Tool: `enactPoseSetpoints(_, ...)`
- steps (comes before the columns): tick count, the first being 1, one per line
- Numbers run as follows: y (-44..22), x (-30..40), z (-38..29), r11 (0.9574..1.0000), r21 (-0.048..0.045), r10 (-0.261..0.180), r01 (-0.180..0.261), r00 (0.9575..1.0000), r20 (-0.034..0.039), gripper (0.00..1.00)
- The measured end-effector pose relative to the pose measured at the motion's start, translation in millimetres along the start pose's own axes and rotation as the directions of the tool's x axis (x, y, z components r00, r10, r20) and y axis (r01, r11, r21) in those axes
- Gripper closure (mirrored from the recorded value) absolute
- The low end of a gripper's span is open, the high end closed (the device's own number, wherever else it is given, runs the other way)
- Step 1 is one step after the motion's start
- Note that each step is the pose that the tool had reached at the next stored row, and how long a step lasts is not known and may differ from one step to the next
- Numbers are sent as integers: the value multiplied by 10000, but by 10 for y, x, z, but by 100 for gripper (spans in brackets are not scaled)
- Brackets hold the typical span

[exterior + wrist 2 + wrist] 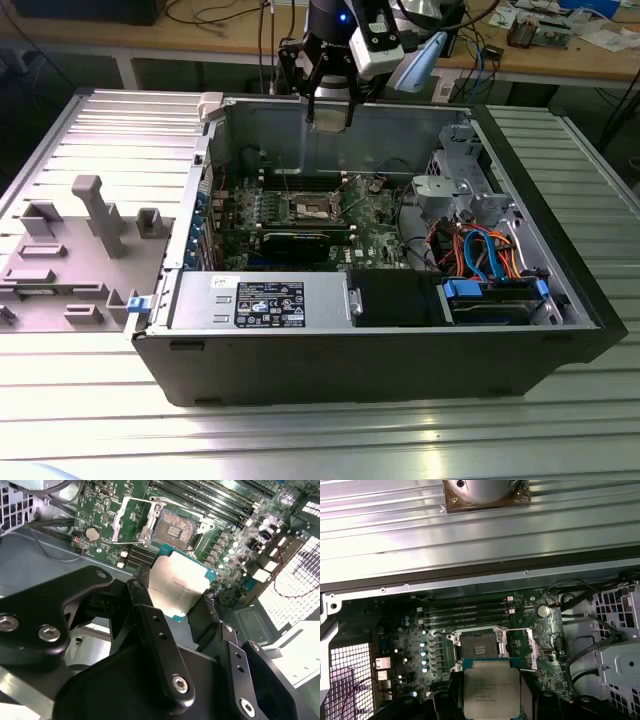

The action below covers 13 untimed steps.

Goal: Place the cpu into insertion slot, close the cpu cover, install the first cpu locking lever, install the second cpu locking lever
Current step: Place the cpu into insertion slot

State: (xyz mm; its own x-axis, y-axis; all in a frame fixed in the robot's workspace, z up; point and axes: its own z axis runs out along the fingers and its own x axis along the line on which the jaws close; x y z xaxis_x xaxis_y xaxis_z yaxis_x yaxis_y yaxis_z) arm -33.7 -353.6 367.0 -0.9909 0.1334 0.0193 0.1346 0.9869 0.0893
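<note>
My gripper [330, 108] hangs above the open computer case, over the motherboard. It is shut on the cpu [331, 113], a flat square chip with a silver-grey top. Both wrist views show the cpu [180, 586] [491, 692] clamped by its edges between the black fingers [150, 625]. Below it on the green motherboard lies the insertion slot [312, 208] [175, 529] [478, 649], bare, with its contact field showing. The cpu cover [129, 521] [521, 650] is swung open beside the slot. The cpu is well above the slot and touches nothing else.
Inside the case [560, 300] are a power supply [250, 300] at the front, a long black card [300, 240], memory slots [465, 612], and a drive cage with blue and orange cables [485, 250]. A grey fixture plate [70, 240] lies at the exterior view's left.
</note>
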Motion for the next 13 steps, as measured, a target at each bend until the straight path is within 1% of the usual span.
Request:
enactPoseSetpoints(3, 0, 0, 1, 9996, -6, 278, -278, 9996, 25, 45)
enactPoseSetpoints(13, 0, 0, 1, 9993, -8, 369, -369, 9993, 33, 45)
